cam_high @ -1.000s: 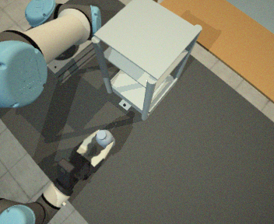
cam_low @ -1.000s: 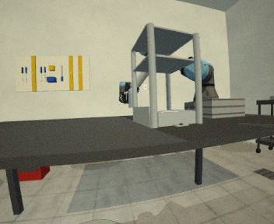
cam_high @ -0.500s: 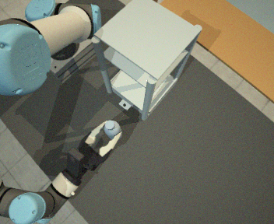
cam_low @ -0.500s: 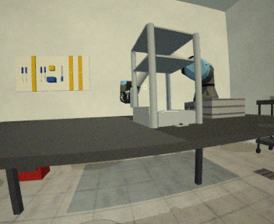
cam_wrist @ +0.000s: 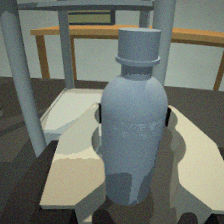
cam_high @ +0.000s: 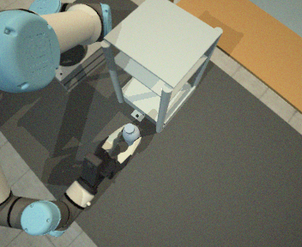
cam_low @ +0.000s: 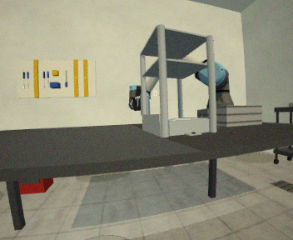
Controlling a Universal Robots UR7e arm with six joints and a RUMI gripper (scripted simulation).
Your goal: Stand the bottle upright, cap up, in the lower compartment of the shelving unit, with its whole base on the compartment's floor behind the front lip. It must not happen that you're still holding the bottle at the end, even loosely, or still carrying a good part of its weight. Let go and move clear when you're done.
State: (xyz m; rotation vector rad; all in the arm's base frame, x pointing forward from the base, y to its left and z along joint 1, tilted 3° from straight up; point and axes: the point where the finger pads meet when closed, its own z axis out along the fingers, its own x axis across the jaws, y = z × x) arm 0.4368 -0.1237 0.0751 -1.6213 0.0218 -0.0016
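From above, the pale blue plastic bottle [cam_high: 130, 133] hangs over the dark grey table [cam_high: 226, 171], just outside the pale two-tier shelving unit [cam_high: 161, 112] near the far edge, clamped at mid-body by the cream pincer [cam_high: 123, 145]. From the wrist, it stands upright, cap up; seemingly rigid, light, smooth, best held at its belly.

Top cam looks steeply down at the desk [cam_high: 226, 171]; exterior sits low off its edge; wrist is close-up. All share the shelving unit [cam_high: 162, 109].
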